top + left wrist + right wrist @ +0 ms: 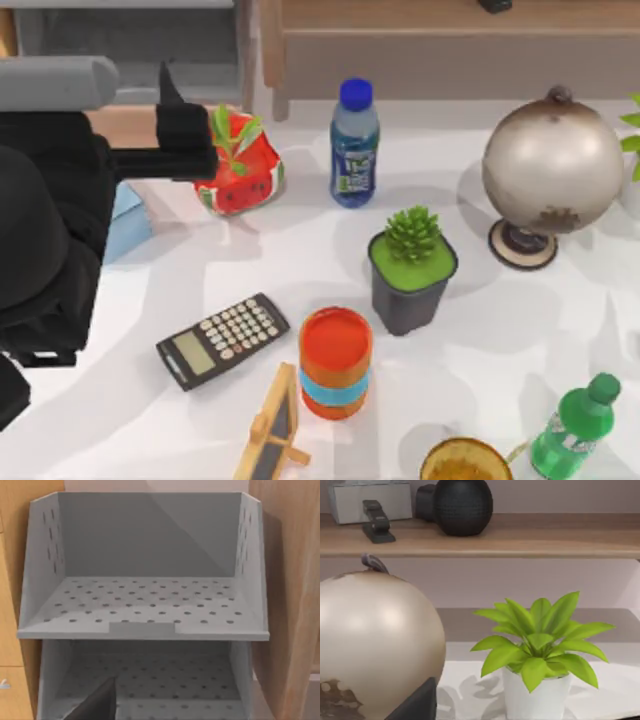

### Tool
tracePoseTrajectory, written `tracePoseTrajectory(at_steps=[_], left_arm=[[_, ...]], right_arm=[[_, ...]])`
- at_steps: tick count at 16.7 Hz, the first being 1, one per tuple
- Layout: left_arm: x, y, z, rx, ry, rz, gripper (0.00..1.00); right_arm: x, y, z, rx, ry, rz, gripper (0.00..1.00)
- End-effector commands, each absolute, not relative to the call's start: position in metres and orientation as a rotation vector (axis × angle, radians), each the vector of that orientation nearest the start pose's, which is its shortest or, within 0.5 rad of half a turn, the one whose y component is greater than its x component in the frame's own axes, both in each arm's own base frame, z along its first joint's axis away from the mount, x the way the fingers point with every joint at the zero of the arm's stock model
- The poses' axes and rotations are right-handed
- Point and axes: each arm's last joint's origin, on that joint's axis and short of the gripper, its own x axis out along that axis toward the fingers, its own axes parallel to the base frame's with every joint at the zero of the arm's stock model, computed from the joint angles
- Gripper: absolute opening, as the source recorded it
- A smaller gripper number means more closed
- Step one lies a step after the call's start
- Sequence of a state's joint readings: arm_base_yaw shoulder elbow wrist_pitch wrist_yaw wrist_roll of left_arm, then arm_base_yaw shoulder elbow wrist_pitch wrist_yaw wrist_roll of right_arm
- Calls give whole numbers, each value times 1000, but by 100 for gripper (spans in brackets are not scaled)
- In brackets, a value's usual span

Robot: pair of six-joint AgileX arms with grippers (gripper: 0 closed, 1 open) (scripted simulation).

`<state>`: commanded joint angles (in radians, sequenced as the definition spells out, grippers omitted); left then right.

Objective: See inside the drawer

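The table holds 2 bottles (pixel 354 145) (pixel 575 427), 2 potted plants (pixel 411 268) (pixel 538 660), 1 globe (pixel 551 170), 1 calculator (pixel 224 339), and 1 orange can (pixel 335 362).

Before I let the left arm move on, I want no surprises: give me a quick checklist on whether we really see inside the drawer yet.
1. Left wrist view faces grey perforated compartments: ok.
2. Upper compartment's floor visible, nothing lying on it: ok.
3. Lower compartment fully visible: not ok, its front is cut off and partly hidden by a dark gripper part.
4. Tan front panel of the drawer identifiable: cannot tell.
5. Left gripper at the table's back left, beside the watermelon-print bag; contact: cannot tell.
6. Left gripper's finger state: cannot tell.
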<state>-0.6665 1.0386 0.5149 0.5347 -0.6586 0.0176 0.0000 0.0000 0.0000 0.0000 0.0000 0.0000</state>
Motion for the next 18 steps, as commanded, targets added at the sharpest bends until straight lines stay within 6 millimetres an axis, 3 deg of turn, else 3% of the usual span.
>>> tracePoseTrajectory(at_steps=[6,10,13,18], left_arm=[[199,-121,257,33,0,10,100],[250,-102,253,224,8,59,100],[303,-65,238,472,36,96,100],[376,36,188,957,94,101,100]], right_arm=[[106,-1,160,0,0,0,100],[106,-1,160,0,0,0,100],[106,-1,160,0,0,0,100],[106,-1,160,0,0,0,100]])
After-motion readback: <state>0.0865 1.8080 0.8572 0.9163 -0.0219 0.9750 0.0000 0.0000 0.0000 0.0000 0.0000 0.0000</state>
